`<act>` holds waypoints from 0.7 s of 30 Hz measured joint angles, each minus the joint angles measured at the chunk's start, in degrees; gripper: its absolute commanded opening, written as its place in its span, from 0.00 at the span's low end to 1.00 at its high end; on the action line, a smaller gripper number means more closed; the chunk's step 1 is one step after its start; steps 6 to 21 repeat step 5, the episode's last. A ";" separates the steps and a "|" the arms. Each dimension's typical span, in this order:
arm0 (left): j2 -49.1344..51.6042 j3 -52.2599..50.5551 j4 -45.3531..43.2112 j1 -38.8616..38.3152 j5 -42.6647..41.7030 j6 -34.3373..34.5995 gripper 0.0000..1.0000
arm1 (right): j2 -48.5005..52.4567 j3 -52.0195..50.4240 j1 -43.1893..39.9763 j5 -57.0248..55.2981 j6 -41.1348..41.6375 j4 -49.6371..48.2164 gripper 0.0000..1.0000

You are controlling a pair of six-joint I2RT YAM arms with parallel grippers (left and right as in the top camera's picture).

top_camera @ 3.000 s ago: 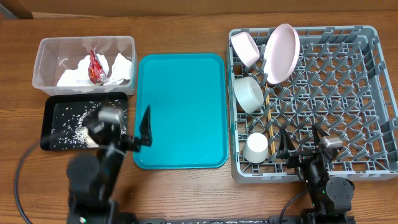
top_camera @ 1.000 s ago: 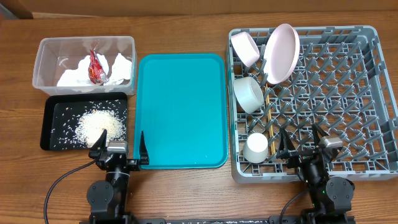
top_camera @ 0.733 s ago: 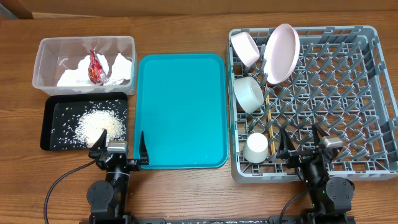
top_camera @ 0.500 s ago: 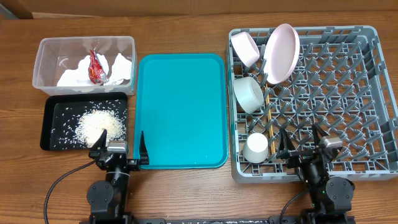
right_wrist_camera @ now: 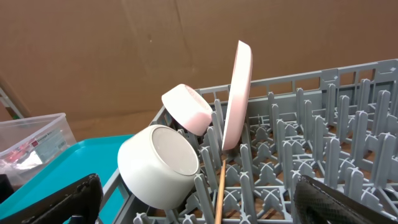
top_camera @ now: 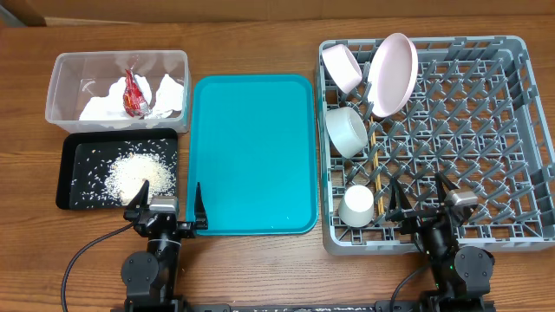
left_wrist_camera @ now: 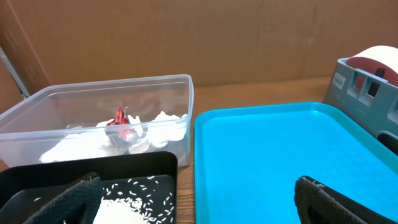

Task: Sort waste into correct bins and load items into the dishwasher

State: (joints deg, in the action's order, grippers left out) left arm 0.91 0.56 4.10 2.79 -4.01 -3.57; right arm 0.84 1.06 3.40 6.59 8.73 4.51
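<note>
One rack point(top_camera: 486, 130) on the right of the desk point(top_camera: 260, 260) holds one plate point(top_camera: 392, 74), two bowls point(top_camera: 342, 67) point(top_camera: 347, 132), one cup point(top_camera: 356, 206) and one pair of chopsticks point(top_camera: 375, 160), all along its left side. The plate stands on edge at the far end, leaning away from the far bowl, which lies tipped beside it. The near bowl is on its side, mouth toward the left. The chopsticks lie among the pegs, long axis running far to near, just right of the near bowl and the cup. On the left, one clear tub point(top_camera: 117, 55), long axis left to right, holds two napkins point(top_camera: 169, 94) point(top_camera: 102, 102) and one wrapper point(top_camera: 133, 94) between them. Just before it, one black tray point(top_camera: 68, 173) holds a heap of rice point(top_camera: 132, 175) with scattered grains. A teal tray point(top_camera: 251, 156) lies between the bins and the rack, long axis far to near. The left tool point(top_camera: 165, 206) sits at the near edge between the black and teal trays, spread wide and empty. The right tool point(top_camera: 425, 206) sits over the rack's near edge, just right of the cup, also spread and empty.
</note>
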 measured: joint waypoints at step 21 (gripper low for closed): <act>0.00 0.00 0.00 0.00 0.00 0.00 1.00 | 0.00 0.00 0.00 0.00 0.02 0.02 1.00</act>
